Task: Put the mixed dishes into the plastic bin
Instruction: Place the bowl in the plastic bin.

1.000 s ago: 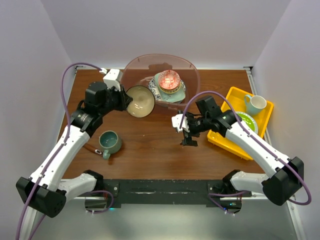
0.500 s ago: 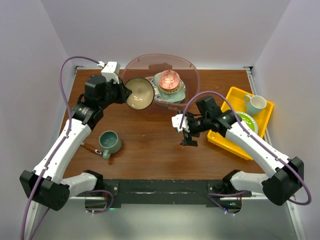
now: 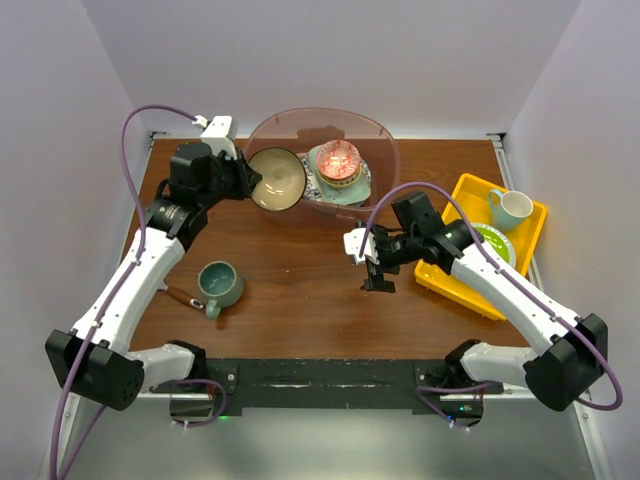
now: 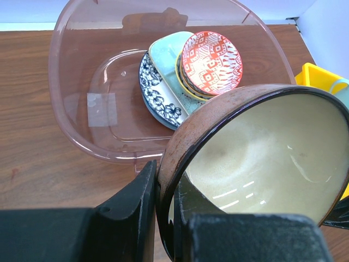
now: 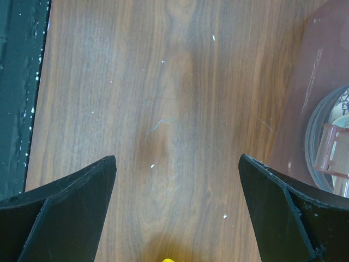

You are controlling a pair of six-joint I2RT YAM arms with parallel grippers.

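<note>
My left gripper (image 3: 250, 180) is shut on the rim of a tan bowl (image 3: 278, 179) with a cream inside, held tilted over the near left rim of the plastic bin (image 3: 380, 135). In the left wrist view the bowl (image 4: 256, 158) fills the right side, my gripper (image 4: 163, 202) pinching its rim. The bin (image 4: 71, 82) holds a blue-patterned plate (image 4: 155, 93), a mint square dish (image 4: 163, 54) and a red patterned bowl (image 4: 211, 60). A teal mug (image 3: 218, 285) sits on the table at front left. My right gripper (image 3: 378, 275) is open and empty above bare wood (image 5: 174, 136).
A yellow tray (image 3: 455, 275) at the right holds a lime-green plate (image 3: 497, 242) and a pale teal mug (image 3: 512, 208). A small brown thing (image 3: 176, 294) lies beside the front-left mug. Walls close in on three sides.
My left arm has carried the tan bowl a little farther back, at the near left rim of the bin. The right arm has not moved.
</note>
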